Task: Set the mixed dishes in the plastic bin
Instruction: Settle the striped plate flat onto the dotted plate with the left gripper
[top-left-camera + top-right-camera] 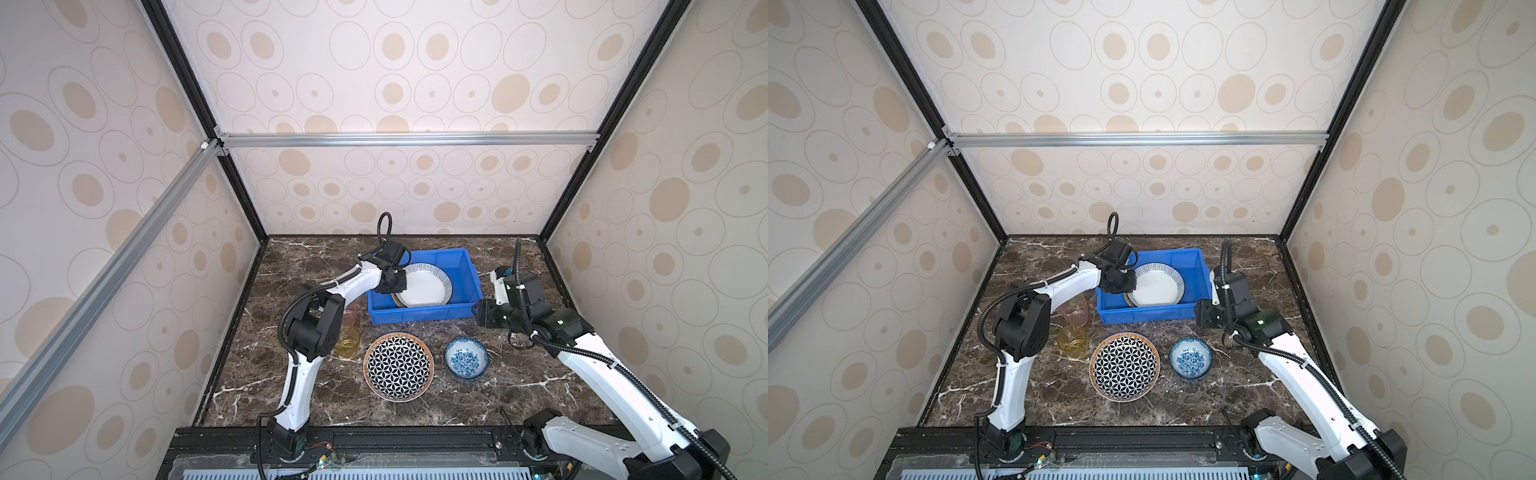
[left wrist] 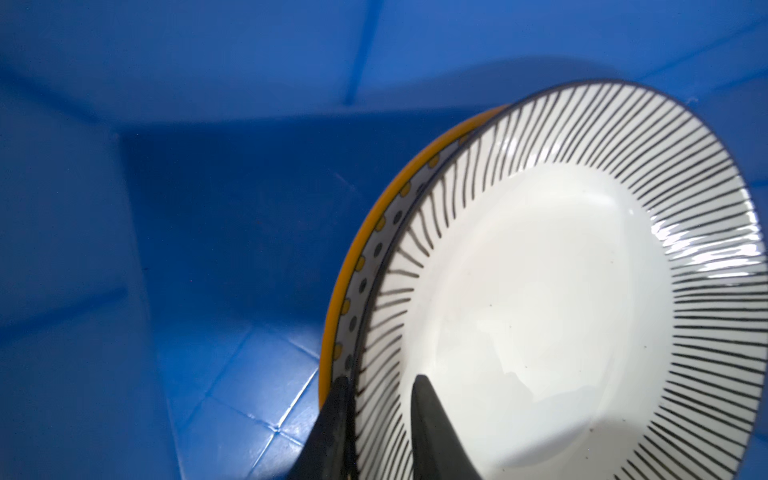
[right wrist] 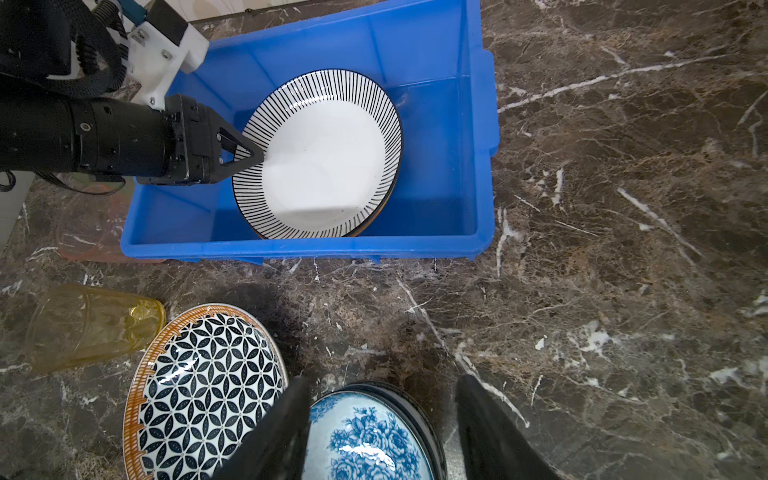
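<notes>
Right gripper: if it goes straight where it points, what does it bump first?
Probably the blue flowered bowl: the right gripper points down at it, open jaws either side. Depth is unclear, so it might hit the table beside.

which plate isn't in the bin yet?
The black-white geometric plate with the orange rim, on the marble table in front of the blue bin. The striped plate and the dotted plate under it lie inside.

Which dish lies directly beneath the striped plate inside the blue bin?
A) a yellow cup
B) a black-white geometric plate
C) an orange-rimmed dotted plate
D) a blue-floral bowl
C: the left wrist view shows the orange-rimmed dotted plate peeking out from under the striped plate in the blue bin.
</notes>
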Motion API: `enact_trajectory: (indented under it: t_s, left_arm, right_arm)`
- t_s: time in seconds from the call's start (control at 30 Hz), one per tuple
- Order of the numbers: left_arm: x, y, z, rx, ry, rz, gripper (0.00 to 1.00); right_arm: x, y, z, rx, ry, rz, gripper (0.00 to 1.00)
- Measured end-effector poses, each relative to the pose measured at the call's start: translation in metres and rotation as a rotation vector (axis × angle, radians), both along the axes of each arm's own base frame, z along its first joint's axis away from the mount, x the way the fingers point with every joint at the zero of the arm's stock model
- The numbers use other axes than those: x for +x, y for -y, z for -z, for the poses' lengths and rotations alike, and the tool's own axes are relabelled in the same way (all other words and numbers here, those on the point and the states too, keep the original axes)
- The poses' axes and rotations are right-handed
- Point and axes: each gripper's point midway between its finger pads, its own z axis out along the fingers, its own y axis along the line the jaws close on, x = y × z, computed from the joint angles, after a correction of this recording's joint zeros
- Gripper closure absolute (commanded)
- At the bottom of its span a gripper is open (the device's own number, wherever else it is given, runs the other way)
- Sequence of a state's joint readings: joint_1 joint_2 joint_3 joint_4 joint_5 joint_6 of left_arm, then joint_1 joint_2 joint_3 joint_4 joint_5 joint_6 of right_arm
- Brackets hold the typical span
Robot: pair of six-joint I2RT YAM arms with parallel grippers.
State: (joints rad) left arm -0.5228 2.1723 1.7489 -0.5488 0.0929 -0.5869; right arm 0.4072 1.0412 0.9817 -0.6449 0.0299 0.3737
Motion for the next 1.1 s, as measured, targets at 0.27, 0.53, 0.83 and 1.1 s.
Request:
enact_trajectory:
  t_s: [0.27, 0.53, 0.83, 1.1]
  left_arm:
    - [0.002, -0.002, -0.006, 0.014, 0.007, 0.0, 0.74]
    - [-0.002, -0.009, -0.001, 0.055, -0.009, -0.004, 0.73]
    - [-0.003, -0.011, 0.0, 0.064, -0.012, -0.004, 0.72]
    - [0.0, 0.003, 0.002, 0.02, -0.002, 0.019, 0.72]
  right_arm:
    - [-0.005, 0.003, 0.002, -0.007, -0.002, 0.005, 0.41]
    - [-0.007, 0.006, 0.001, -0.013, 0.002, 0.011, 0.41]
    - [-0.008, 0.007, 0.002, -0.018, 0.0, 0.01, 0.41]
    - [-0.009, 0.008, 0.003, -0.02, 0.0, 0.012, 0.41]
